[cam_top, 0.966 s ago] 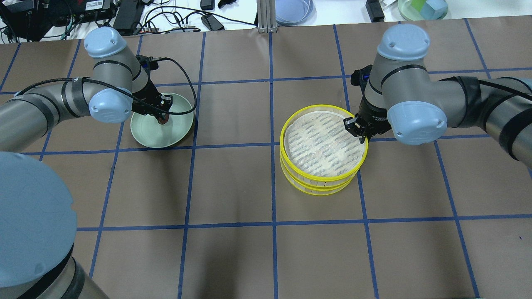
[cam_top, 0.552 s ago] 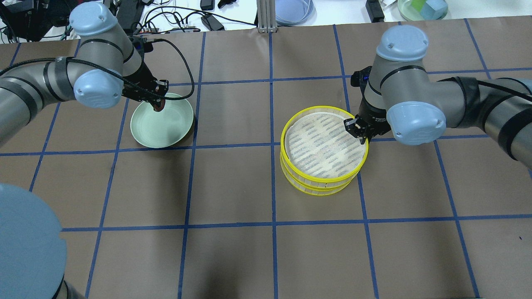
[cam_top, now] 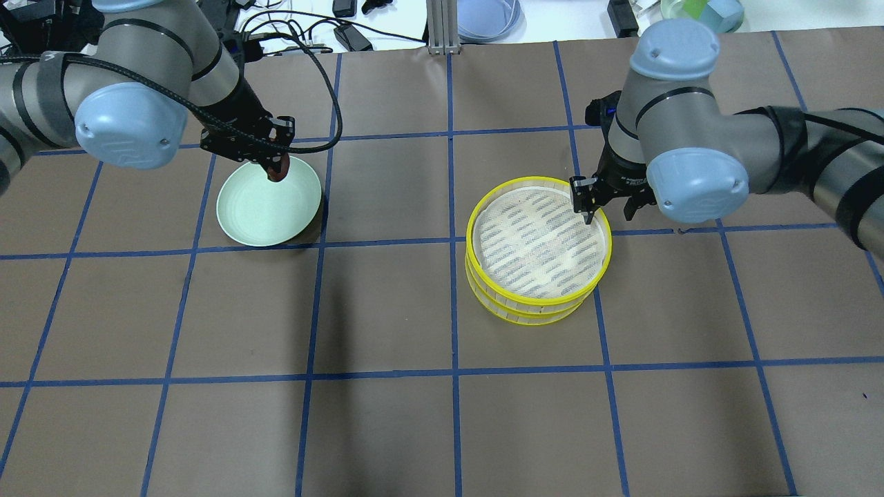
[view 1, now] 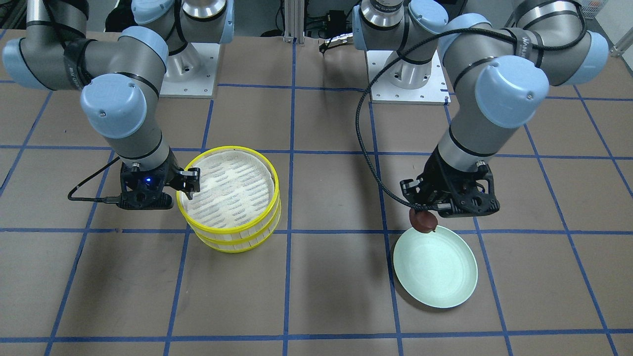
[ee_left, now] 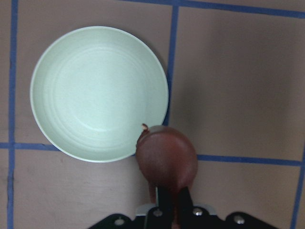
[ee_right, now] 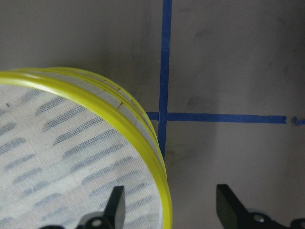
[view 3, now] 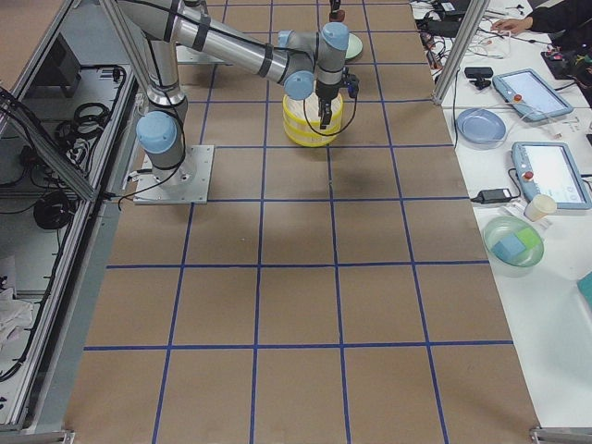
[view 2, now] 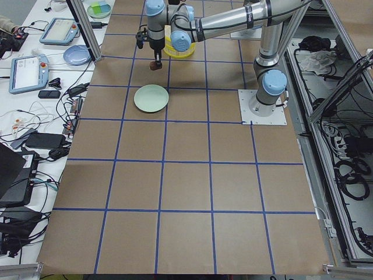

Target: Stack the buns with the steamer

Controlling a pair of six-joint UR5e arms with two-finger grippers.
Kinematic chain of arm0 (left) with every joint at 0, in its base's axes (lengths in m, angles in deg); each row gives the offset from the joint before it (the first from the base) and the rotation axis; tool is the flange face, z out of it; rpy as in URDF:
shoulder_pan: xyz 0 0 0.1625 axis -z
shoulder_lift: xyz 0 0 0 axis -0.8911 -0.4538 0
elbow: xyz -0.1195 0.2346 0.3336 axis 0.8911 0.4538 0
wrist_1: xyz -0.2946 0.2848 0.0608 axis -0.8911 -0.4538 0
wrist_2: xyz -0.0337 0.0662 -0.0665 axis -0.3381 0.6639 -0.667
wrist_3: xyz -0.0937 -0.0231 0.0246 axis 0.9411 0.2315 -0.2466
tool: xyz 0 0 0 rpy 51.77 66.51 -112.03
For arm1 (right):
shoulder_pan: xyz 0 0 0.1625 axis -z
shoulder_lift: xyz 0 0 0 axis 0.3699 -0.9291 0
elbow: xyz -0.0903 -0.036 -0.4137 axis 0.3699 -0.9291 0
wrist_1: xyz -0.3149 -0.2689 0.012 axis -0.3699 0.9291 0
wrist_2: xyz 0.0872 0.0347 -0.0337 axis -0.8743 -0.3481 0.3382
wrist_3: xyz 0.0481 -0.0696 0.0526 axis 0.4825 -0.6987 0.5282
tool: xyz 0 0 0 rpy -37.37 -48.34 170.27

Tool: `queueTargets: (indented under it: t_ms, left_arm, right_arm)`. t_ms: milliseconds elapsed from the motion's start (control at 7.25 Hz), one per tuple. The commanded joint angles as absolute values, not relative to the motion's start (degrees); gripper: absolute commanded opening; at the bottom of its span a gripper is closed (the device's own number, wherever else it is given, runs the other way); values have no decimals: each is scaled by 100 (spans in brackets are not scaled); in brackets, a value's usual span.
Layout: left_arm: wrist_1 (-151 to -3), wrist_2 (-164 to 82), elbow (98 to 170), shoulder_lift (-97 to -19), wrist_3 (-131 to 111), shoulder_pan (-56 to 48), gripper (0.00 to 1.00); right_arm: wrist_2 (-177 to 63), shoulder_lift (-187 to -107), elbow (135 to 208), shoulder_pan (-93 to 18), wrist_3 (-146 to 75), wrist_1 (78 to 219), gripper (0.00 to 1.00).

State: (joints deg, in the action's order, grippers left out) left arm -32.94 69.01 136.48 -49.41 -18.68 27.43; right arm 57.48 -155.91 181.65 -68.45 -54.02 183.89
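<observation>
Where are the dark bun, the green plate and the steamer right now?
dark bun [ee_left: 167,155]: left wrist view, middle of its glossy top.
green plate [cam_top: 266,207]: overhead view, bare centre.
steamer [cam_top: 539,238]: overhead view, middle of top mesh.

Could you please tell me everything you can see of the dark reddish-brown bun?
The dark reddish-brown bun is a small, glossy, smooth oval lump with a tiny nub at one end. The left end effector is shut on it, gripping one end, and holds it in the air, clear of the pale green plate. In the left wrist view it overlaps the plate's rim. Nothing else touches it.
</observation>
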Motion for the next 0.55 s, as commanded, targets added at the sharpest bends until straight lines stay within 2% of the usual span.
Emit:
queueTargets:
  t_ms: [0,414]
  left_arm:
    - [-3380,6856,13641,-4760,-461,3644,2]
    - [-2620,6638,13605,-4987,1510,5007,2]
  right_arm:
    - [5691,-16059,17287,-6820,-5396,17162,100]
    - [5691,-16676,16364,-6811,-5387,16370,100]
